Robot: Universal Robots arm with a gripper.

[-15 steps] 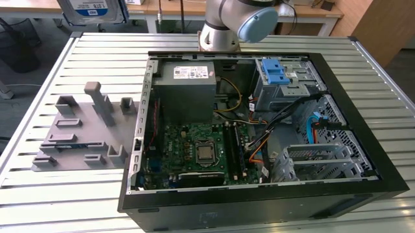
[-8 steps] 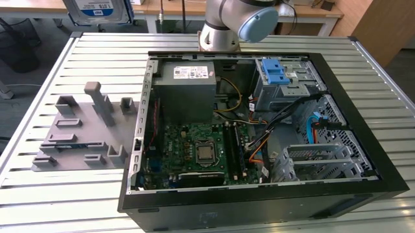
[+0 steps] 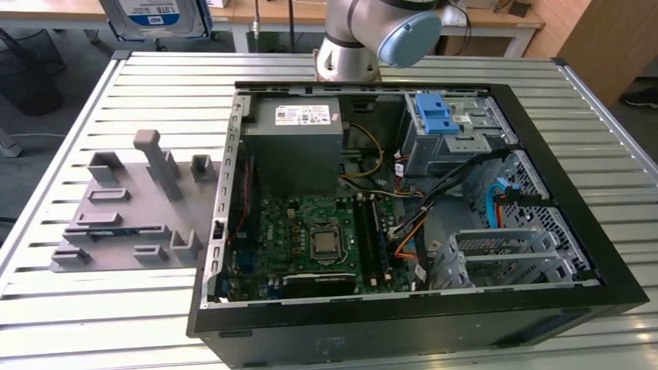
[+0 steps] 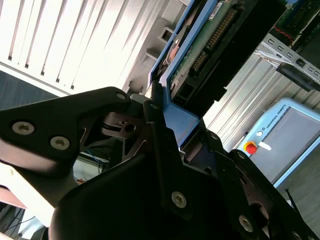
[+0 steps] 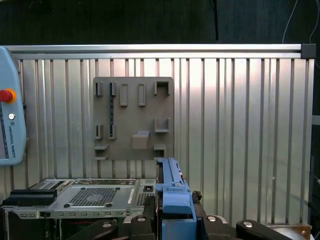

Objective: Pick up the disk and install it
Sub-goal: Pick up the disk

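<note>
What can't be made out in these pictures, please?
1. Disk: upper part cut off by the exterior view's top edge.
2. Disk's near end: second wrist view, covered by the black gripper.
3. Computer case interior: first wrist view, cut off by the picture's edge.

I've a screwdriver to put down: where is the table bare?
Bare table slats lie beside the grey fixture plate: one patch towards the arm's base, one at its opposite end. Inside the computer case is crowded. The gripper holds the disk.

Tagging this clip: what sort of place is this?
Likely a robotics lab bench: open PC case on a slatted metal table, a teach pendant, the end effector gripping the disk.
</note>
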